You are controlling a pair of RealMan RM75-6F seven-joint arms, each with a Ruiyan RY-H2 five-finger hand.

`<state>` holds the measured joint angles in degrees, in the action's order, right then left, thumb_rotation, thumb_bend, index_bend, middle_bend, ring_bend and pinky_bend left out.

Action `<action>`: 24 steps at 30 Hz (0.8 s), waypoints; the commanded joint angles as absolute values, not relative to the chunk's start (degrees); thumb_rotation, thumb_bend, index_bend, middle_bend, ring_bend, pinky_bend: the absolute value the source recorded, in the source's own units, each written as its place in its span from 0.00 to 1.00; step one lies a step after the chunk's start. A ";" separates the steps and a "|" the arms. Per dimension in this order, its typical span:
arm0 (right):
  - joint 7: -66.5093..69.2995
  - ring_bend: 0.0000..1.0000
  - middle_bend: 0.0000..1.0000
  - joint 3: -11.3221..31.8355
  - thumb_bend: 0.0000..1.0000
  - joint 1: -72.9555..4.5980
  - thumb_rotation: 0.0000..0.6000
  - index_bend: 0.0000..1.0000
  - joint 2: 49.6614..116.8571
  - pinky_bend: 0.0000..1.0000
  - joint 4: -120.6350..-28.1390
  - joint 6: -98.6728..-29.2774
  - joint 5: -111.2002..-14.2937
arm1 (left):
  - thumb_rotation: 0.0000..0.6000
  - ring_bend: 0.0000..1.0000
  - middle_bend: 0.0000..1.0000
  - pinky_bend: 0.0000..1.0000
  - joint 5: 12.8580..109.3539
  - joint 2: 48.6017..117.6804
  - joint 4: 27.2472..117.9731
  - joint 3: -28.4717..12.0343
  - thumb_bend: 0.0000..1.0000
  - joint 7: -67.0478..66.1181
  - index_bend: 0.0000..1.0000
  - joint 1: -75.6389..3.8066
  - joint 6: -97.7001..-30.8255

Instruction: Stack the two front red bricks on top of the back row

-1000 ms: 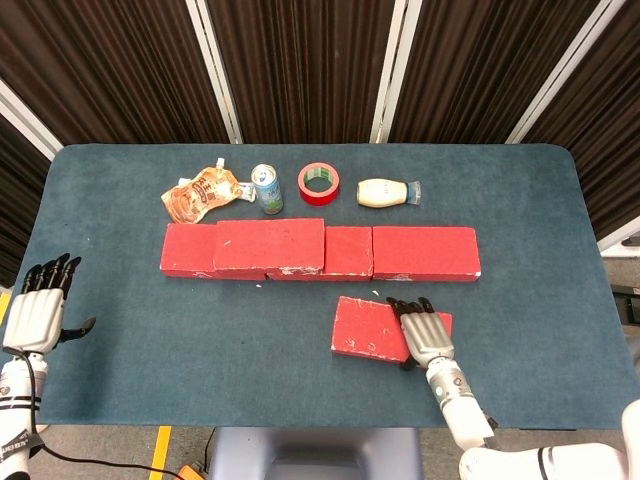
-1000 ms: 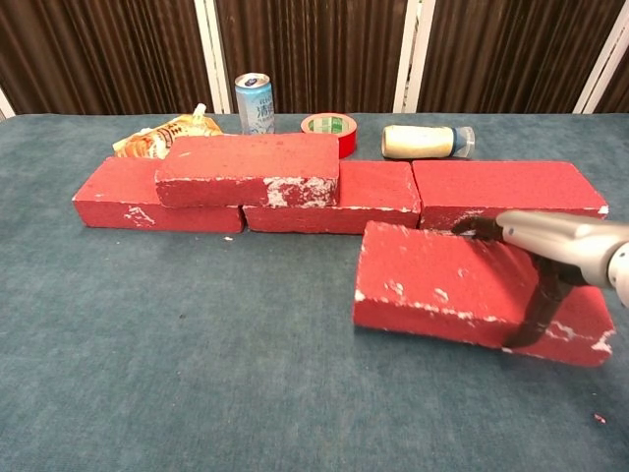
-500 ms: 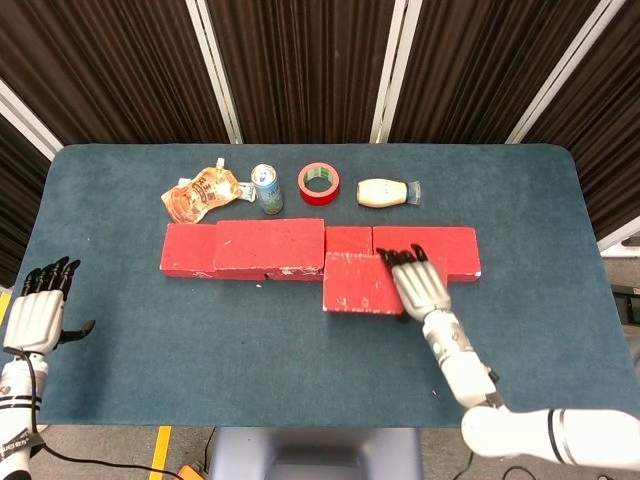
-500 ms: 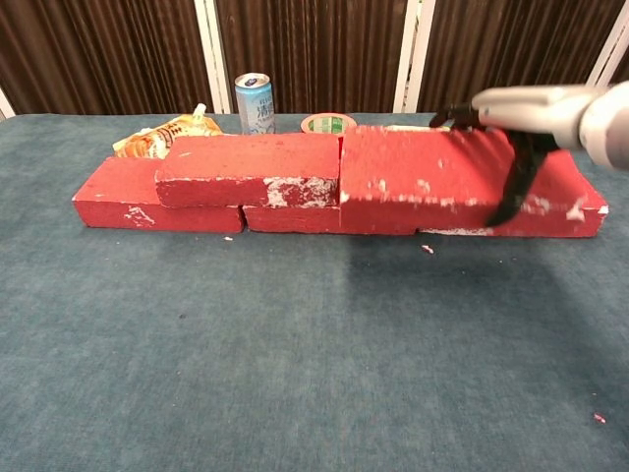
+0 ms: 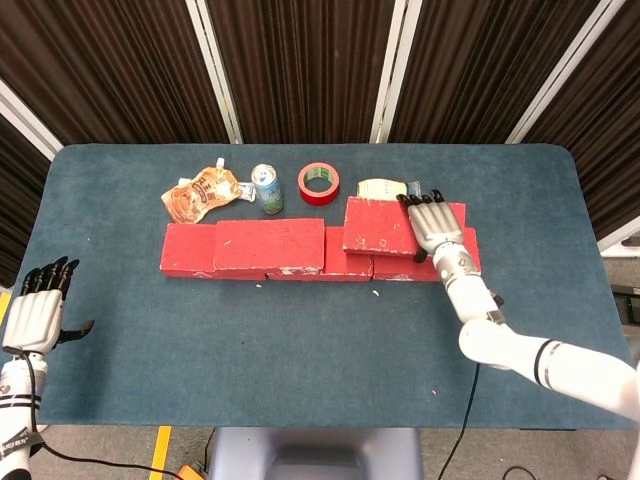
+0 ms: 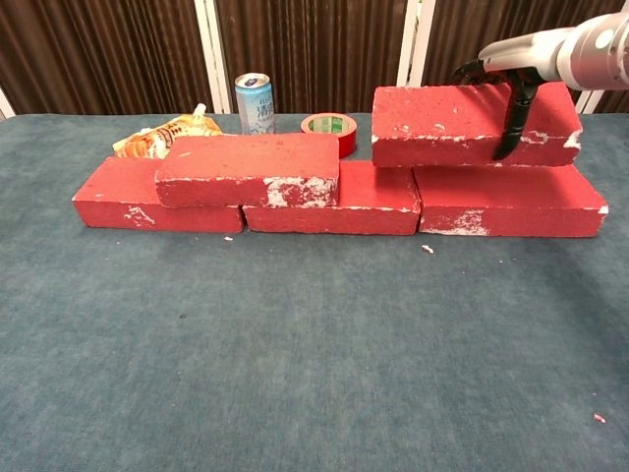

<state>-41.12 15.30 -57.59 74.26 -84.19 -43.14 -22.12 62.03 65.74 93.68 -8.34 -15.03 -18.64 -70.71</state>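
The right hand [image 5: 432, 225] grips a red brick [image 6: 442, 124] from above, thumb on its front face and the other fingers over its top, holding it over the right end of the back row [image 6: 334, 197] toward the table's [image 5: 300, 350] far edge; it seems to sit just on or barely above those bricks, though neither view settles the contact. Another stacked brick [image 5: 268, 246] lies on the row's left half. The left hand [image 5: 38, 308] hovers over the table's left side, fingers extended and holding nothing.

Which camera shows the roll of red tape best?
The head view: the red tape shows whole from above, ring and hole. In the chest view the red tape sits partly hidden behind the bricks.
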 commanded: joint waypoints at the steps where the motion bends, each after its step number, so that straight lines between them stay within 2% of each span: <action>1: -37.04 0.34 0.36 14.26 0.13 -58.40 1.00 0.20 76.12 0.00 -80.39 -39.24 -25.23 | 1.00 0.00 0.00 0.00 61.86 66.13 93.34 -8.40 0.22 -14.85 0.00 -18.67 -70.61; 10: -27.82 0.34 0.36 14.11 0.13 -58.68 1.00 0.20 79.30 0.00 -73.45 -33.47 -33.01 | 1.00 0.00 0.00 0.00 61.63 66.90 91.61 -8.38 0.22 -14.09 0.00 -18.47 -70.32; 15: -24.13 0.34 0.36 13.17 0.13 -59.14 1.00 0.20 78.93 0.00 -71.78 -29.56 -35.60 | 1.00 0.00 0.00 0.00 62.04 67.04 91.63 -8.43 0.22 -13.92 0.00 -18.33 -70.70; 24: -19.60 0.34 0.36 11.64 0.13 -59.81 1.00 0.19 78.36 0.00 -71.34 -27.86 -37.94 | 1.00 0.00 0.00 0.00 62.13 67.43 91.37 -8.49 0.22 -13.73 0.00 -18.22 -70.74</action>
